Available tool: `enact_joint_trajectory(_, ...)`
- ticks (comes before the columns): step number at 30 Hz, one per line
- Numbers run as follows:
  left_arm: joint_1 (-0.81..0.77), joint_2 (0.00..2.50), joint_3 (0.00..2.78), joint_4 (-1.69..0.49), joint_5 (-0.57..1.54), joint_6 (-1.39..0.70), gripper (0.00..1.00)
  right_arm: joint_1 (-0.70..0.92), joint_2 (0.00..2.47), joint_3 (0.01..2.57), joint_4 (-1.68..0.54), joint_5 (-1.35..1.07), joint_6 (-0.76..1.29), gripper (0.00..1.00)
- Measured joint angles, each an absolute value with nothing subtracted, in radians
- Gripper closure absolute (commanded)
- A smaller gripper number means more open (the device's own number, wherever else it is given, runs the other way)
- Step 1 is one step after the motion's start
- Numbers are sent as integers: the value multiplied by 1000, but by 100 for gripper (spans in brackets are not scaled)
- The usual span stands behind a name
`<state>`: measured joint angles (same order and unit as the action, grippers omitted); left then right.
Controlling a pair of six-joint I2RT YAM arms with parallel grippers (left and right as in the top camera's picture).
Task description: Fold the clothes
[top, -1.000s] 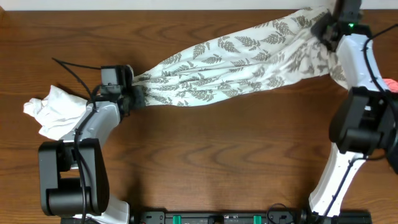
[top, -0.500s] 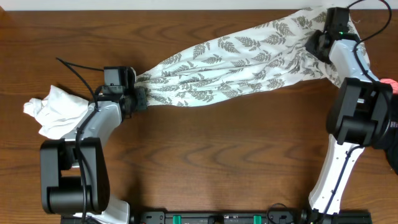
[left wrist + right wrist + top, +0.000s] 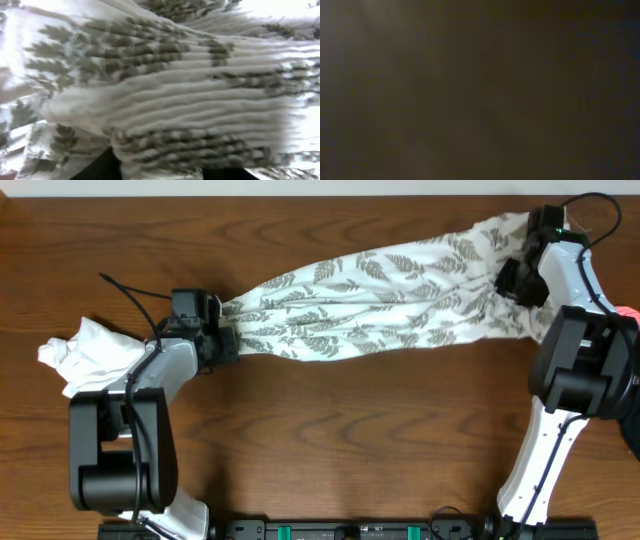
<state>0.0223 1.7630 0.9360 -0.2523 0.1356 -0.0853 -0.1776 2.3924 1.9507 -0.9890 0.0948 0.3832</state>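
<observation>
Fern-print garment [image 3: 380,305] stretches across the table [image 3: 350,440], left gripper [image 3: 222,340] clamped on its bunched end, right gripper [image 3: 512,280] at the other end, its grip impossible to tell.

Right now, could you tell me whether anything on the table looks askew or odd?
The fern-print garment is bunched into a twisted band from the left claw to the right claw, not lying flat. A white garment lies crumpled at far left. The right wrist view is almost black, probably covered.
</observation>
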Motion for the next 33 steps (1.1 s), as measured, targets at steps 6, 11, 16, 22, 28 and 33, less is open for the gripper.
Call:
enact_joint_trajectory(6, 22, 1622, 936, -329, 136, -85, 45, -93, 2388, 1951, -1105, 136, 346, 65)
enact_joint_trajectory(11, 22, 1504, 936, -384, 136, -85, 44, 30, 2387, 1951, -1140, 183, 322, 62)
enact_joint_trajectory(16, 22, 1472, 936, -443, 136, -85, 44, 96, 2383, 1946, -1148, 226, 318, 60)
enact_joint_trajectory(22, 22, 1483, 936, -461, 136, -83, 39, 20, 2357, 1927, -1163, 217, 296, 50)
enact_joint_trajectory(28, 22, 1485, 936, -416, 136, -85, 38, -105, 2265, 1918, -1181, 219, 269, 51)
enact_joint_trajectory(33, 22, 1485, 936, -408, 136, -85, 38, -181, 2190, 1918, -1198, 224, 260, 60)
